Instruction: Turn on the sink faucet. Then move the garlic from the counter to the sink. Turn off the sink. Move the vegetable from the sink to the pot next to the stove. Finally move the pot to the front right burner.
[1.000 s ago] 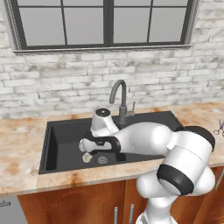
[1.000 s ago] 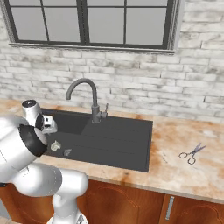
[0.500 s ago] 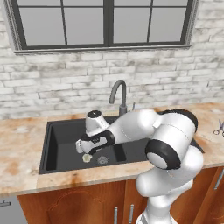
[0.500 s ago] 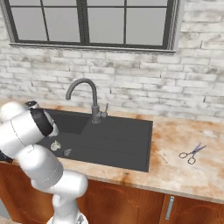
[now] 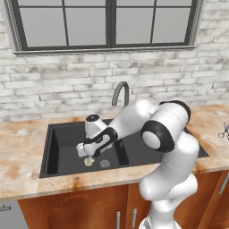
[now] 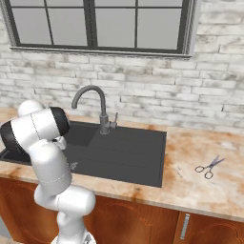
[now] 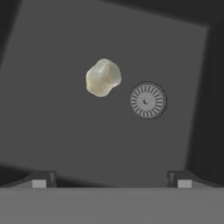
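Hand view: garlic [image 7: 103, 77] now beside drain [image 7: 148, 100]

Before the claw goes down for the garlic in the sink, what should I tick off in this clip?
1. Garlic lies on the sink floor beside the drain, not touching it: ok.
2. Claw open, nothing between its fingertips: ok.
3. Claw centred over the garlic: not ok; in the hand view the bulb sits well ahead of the tips and slightly to the left.
4. Water stopped at the sink faucet: no stream visible; lever position cannot tell.
5. Basin floor around the garlic free of other things: ok.
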You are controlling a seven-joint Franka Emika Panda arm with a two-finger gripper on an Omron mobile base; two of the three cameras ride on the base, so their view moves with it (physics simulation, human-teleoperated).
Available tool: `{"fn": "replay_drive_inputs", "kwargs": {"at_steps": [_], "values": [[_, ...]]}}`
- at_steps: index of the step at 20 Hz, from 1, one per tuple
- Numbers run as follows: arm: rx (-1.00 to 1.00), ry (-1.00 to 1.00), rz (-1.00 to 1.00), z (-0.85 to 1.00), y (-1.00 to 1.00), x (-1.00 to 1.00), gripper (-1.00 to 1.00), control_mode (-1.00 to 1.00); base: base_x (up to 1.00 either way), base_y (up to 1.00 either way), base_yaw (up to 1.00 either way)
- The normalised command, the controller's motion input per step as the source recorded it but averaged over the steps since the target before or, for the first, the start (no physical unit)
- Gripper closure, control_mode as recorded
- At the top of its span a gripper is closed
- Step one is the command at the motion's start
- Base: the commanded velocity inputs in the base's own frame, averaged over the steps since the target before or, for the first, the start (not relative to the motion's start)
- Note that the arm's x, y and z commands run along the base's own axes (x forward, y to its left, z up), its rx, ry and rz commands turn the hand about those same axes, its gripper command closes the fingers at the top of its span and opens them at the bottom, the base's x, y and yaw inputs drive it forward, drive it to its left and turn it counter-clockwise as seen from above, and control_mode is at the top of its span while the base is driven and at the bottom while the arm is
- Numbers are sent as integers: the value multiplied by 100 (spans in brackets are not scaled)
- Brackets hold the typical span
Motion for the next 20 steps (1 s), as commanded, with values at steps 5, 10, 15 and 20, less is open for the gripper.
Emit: {"fn": "replay_drive_inputs", "kwargs": {"at_steps": [5,10,15,20], "values": [[-1,2,-5,-21,4,22,-100,-100,0,0,0],[0,3,-6,-26,8,21,-100,-100,0,0,0],[0,2,-6,-24,9,23,-100,-100,0,0,0],[0,0,-7,-24,8,28,-100,-100,0,0,0]]}}
